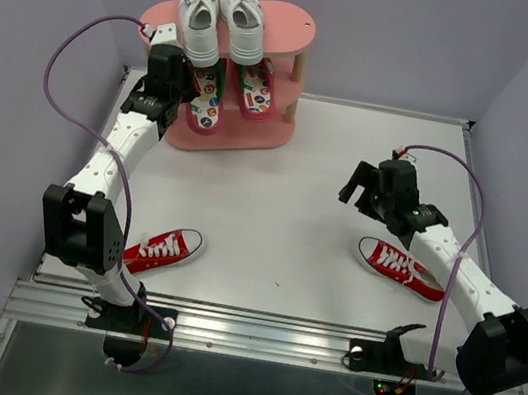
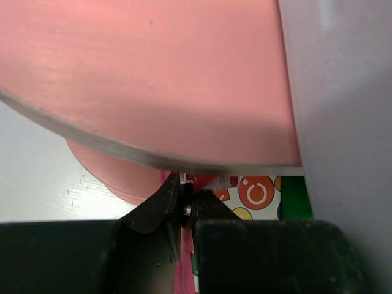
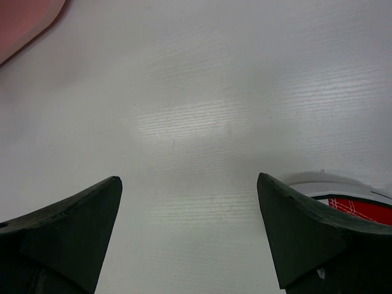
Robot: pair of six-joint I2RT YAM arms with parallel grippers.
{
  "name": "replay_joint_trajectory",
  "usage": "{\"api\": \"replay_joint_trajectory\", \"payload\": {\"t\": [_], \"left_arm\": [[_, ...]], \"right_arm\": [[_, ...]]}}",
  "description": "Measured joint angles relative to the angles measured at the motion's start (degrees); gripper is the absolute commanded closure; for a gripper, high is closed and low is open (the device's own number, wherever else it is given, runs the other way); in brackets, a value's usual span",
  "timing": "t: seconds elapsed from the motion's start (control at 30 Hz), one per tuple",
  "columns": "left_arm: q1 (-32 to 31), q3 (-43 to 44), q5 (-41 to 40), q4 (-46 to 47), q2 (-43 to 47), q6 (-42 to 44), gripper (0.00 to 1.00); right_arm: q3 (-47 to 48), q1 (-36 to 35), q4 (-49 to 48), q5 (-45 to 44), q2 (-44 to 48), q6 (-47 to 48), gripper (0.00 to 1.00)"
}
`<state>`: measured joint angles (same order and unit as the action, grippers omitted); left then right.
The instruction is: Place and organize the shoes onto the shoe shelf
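Note:
The pink shoe shelf (image 1: 292, 30) stands at the back of the table. Two white sneakers (image 1: 222, 23) sit side by side on its top board. On a lower board lie two red flip-flops with patterned footbeds, one on the left (image 1: 206, 110) and one on the right (image 1: 255, 93). My left gripper (image 1: 188, 92) reaches in under the upper board (image 2: 153, 79) and is shut on the edge of the left flip-flop (image 2: 257, 193). One red sneaker (image 1: 162, 246) lies near the left arm's base. Another red sneaker (image 1: 399, 266) lies on the right. My right gripper (image 1: 355, 188) hovers open above the table, just beyond that sneaker (image 3: 358, 208).
Grey walls close the table on three sides. A metal rail (image 1: 261, 334) runs along the near edge between the arm bases. A corner of the shelf's base (image 3: 24, 18) shows at the top left of the right wrist view.

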<state>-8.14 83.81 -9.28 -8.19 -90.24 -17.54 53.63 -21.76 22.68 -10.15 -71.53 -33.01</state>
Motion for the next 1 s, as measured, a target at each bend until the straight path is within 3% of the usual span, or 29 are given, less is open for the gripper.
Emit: {"api": "replay_joint_trajectory", "payload": {"t": [0.4,0.43,0.47,0.57,0.7,1.0], "left_arm": [[0.0,0.1,-0.4,3.2,-2.1,-2.3,1.00],[0.0,0.2,-0.7,3.2,-2.4,-2.5,0.93],[0.0,0.3,-1.0,3.3,-2.6,-2.6,0.70],[0.0,0.3,-1.6,3.3,-2.7,-4.0,0.51],[0.0,0.3,-1.6,4.7,-2.7,-4.9,0.45],[0.0,0.1,-0.4,5.4,-2.5,-5.5,0.44]], "right_arm": [[0.0,0.0,1.0,-0.1,0.6,0.0,0.04],[0.0,0.0,1.0,-0.1,0.7,0.0,0.04],[0.0,0.0,1.1,-0.1,0.7,0.0,0.03],[0.0,0.0,1.4,-0.1,0.7,0.0,0.03],[0.0,0.0,1.5,-0.1,1.0,0.0,0.03],[0.0,0.0,1.8,-0.1,1.7,0.0,0.04]]}}
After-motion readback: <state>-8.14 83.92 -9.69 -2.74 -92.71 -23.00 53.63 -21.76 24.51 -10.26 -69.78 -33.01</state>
